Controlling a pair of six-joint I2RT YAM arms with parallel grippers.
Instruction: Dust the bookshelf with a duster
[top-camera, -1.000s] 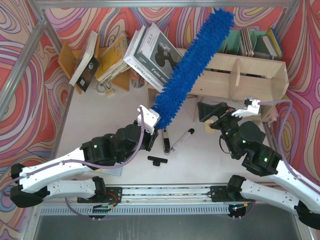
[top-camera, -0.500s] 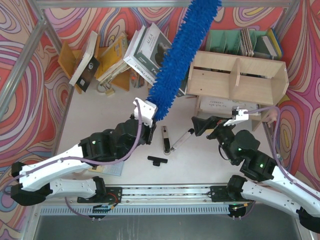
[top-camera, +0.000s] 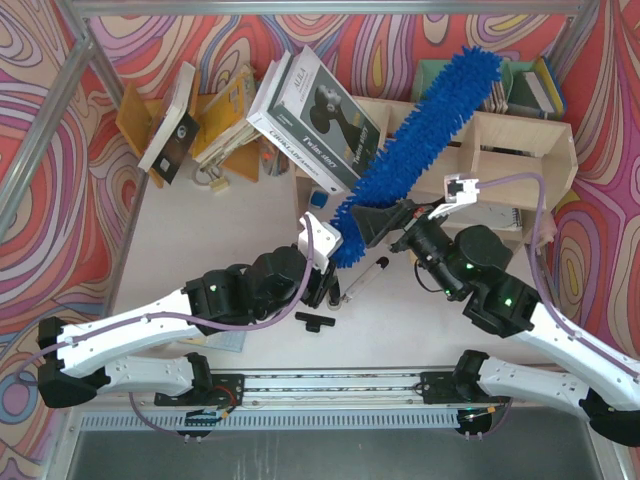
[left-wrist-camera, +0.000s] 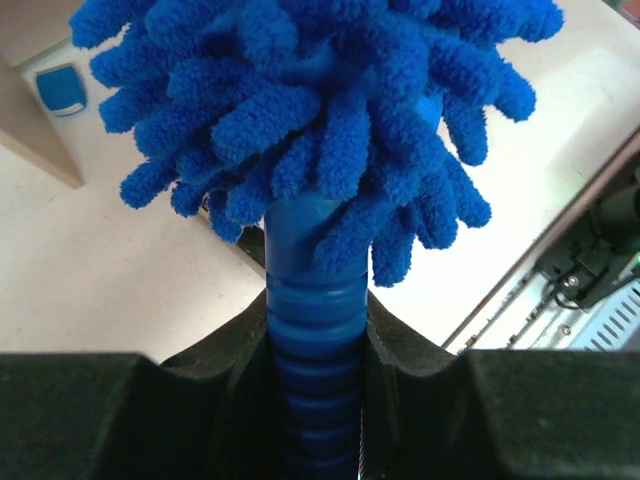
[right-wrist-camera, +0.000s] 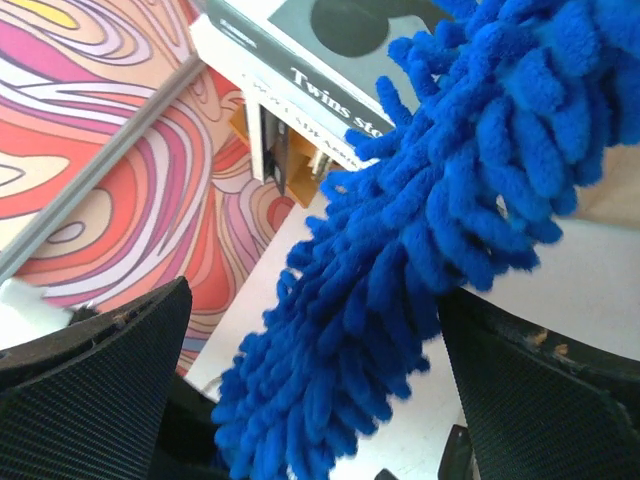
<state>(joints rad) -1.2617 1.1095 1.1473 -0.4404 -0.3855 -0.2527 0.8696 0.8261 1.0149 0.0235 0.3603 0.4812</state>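
We see the left fingers (left-wrist-camera: 400, 360) clamped tight on the ribbed blue handle of the duster (top-camera: 425, 125), right where the handle meets the fluff (the wrist view shows one black finger pressed to each side). From that grip, well above the counter (top-camera: 200, 230), the duster slants up and to the right. Its fluffy head passes over the left end of the bookshelf (top-camera: 520, 150), and its tip reaches the back edge by the green file holders (top-camera: 440, 75). Whether the fluff touches the plywood we cannot tell from above.

The right fingers (right-wrist-camera: 90, 390) stand wide apart, one on either side of the lower part of the fluffy head, just above the left arm's grip, and they are not closed on it. From that wrist, blue strands fill the gap between them, and behind the strands sits a tilted book (top-camera: 315, 110) with "Twins" on its spine.

The bookshelf lies along the right rear of the counter, its upright dividers showing. The book leans to its left, and further left is an orange wooden rack (top-camera: 225, 125) with more books. On the counter between the two arms lie a slim silver-and-black tool (top-camera: 365, 280) and a small black T-shaped piece (top-camera: 315, 320).
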